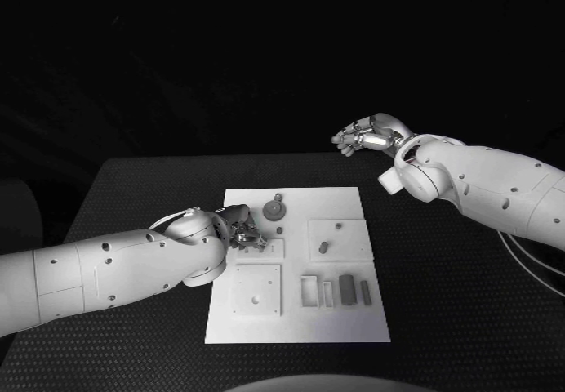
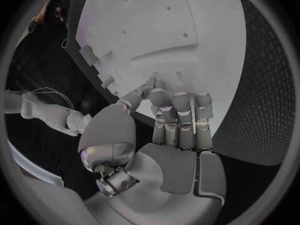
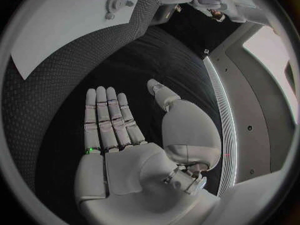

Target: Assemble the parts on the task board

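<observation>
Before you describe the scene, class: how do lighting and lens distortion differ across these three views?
Head view: dim surroundings, the task board is the brightest area, its edges straight, the right hand against darkness. Left wrist view: fisheye bends the board's edge, and the left hand looms large over it. Right wrist view: the table's edge curves strongly; the open hand is evenly lit against the black backdrop.

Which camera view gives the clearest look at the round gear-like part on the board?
The head view: the gear lies whole near the white board's far edge. The right wrist view shows it small at the rim. In the left wrist view I cannot pick it out.
</observation>
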You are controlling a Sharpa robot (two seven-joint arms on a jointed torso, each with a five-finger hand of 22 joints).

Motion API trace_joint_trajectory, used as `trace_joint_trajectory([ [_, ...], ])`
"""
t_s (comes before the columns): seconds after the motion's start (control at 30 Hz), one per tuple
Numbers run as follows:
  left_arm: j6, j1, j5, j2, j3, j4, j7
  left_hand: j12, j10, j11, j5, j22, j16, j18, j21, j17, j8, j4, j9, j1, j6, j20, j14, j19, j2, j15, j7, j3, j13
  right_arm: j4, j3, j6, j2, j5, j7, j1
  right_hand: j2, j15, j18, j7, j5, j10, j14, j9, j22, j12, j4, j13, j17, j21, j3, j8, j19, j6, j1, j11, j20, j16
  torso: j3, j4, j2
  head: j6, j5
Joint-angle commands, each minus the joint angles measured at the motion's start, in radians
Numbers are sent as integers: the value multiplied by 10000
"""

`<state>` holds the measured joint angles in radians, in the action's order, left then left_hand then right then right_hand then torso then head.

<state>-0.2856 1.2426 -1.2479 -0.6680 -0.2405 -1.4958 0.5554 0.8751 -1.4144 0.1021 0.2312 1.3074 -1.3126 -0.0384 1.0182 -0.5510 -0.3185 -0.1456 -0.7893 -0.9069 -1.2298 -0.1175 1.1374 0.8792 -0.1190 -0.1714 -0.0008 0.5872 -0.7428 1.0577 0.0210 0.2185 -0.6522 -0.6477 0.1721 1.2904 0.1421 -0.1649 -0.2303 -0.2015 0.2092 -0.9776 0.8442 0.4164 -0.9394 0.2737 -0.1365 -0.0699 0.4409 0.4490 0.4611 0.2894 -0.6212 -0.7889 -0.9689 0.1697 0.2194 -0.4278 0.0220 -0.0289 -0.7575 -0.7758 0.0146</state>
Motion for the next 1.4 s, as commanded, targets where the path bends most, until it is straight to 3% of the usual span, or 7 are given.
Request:
trace_joint_trajectory([
  [0.03, -426, -35, -207, 2, 4, -40, -99, 71, 9, 33, -1, 158, -55, 177, -17, 9, -49, -244, -13, -521, -68, -1433, 39, 42, 438, -69, 16, 200, 7, 7, -5, -154, -7, 41, 54, -10, -14, -33, 4, -23, 35, -61, -64, -16, -11, -70, 59, -5, 12, -69, 16, 53, 37, 87, 123, -5, 5, 36, 2, 2, 3, -15, 6],
  [0.37, -1131, -184, -735, -98, 3, -144, -318, 95, -2, 46, 48, 160, -76, 175, -8, 12, -76, -215, -15, -539, -113, -1438, 59, 58, 423, -79, 0, 204, 6, 1, -5, -160, -16, 44, 49, -37, -17, -33, 4, -23, 49, -64, -65, -19, -16, -76, 68, -6, 18, -75, 12, 55, 39, 87, 128, -5, 3, 41, 5, -7, 4, -43, -2],
  [0.67, -1774, -420, -843, -239, 3, -259, -385, 104, 1, 55, 73, 161, -83, 171, -1, 17, -89, -207, -14, -569, -134, -1443, 65, 70, 396, -86, -9, 216, 8, 2, -5, -173, -46, 44, 39, -44, -17, -34, 5, -23, 58, -66, -66, -21, -21, -82, 73, -6, 23, -80, 8, 57, 40, 88, 131, -5, 3, 45, 2, -8, 2, -67, -10],
  [1.13, -2149, -647, -1021, -295, 2, -331, -431, 116, 1, 68, 83, 163, -95, 167, 11, 22, -104, -180, -11, -600, -161, -1450, 81, 92, 376, -98, -21, 232, 11, 1, -5, -175, -66, 46, 42, -82, -19, -36, 7, -22, 75, -71, -71, -27, -30, -94, 90, -6, 33, -92, -5, 61, 44, 89, 149, -5, 2, 56, 4, -3, 2, -84, -40],
  [1.4, -2011, -678, -1029, -272, 2, -322, -395, 119, 2, 71, 84, 163, -97, 167, 14, 24, -107, -170, -10, -604, -167, -1451, 84, 97, 374, -101, -24, 235, 12, 4, -5, -182, -85, 48, 45, -95, -16, -40, 10, -21, 85, -71, -84, -31, -34, -105, 93, -6, 38, -105, -13, 63, 55, 91, 153, -5, 2, 69, 2, 11, -1, -98, -29],
])
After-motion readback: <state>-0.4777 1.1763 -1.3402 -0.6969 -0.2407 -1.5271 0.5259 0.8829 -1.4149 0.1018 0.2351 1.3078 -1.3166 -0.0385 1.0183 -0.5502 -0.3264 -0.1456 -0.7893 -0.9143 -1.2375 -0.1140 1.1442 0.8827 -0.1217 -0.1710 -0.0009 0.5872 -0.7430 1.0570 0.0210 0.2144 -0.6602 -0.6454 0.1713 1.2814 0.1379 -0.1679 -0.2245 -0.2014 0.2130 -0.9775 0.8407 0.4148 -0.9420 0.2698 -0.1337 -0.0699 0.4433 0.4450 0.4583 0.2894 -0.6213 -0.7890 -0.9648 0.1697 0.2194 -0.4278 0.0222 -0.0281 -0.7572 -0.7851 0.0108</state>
